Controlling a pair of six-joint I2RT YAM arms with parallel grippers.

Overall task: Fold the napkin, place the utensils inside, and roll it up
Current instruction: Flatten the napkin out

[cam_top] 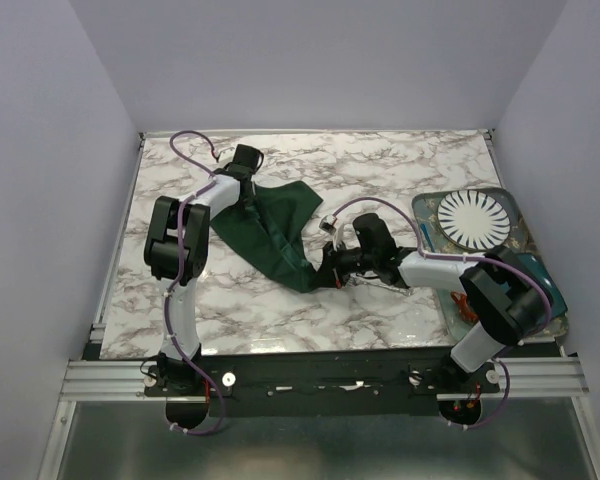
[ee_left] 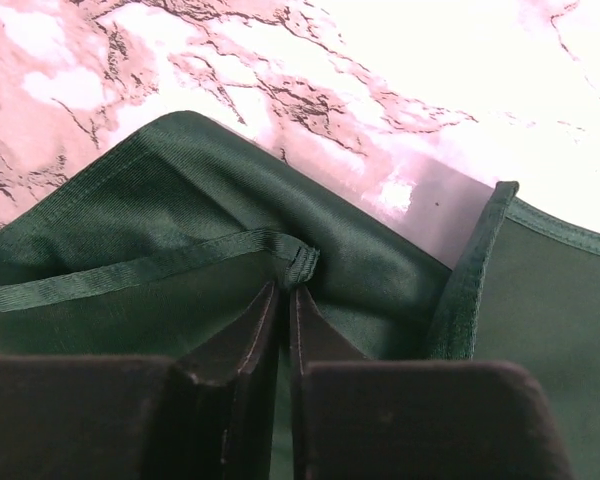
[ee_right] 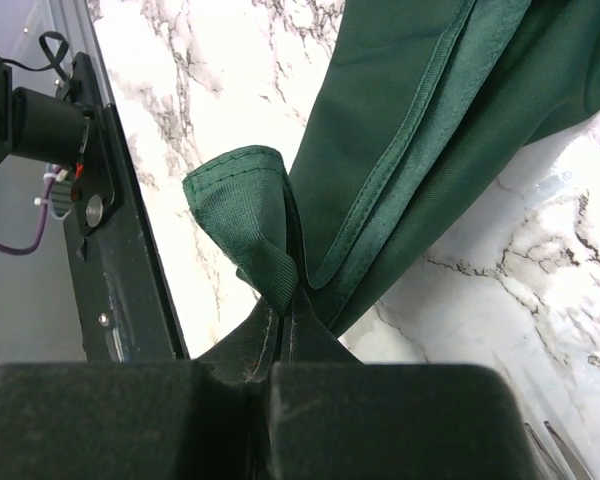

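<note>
The dark green napkin [cam_top: 272, 228] lies bunched in a slanting band across the middle of the marble table [cam_top: 400, 165]. My left gripper [cam_top: 246, 188] is at the napkin's far left end, jaws shut on the napkin's hem [ee_left: 298, 262], which puckers at the tips. My right gripper [cam_top: 325, 272] is at the near right end, shut on a folded-over corner [ee_right: 242, 215] of the napkin and holding it slightly off the table. A thin silver streak [cam_top: 382, 286] under my right forearm looks like the fork, mostly hidden.
A tray [cam_top: 520, 240] at the right edge holds a white ribbed plate [cam_top: 472, 217] and a teal dish [cam_top: 542, 272]. The black front rail [ee_right: 130, 250] runs along the table's near edge. White walls close in the table's left, back and right.
</note>
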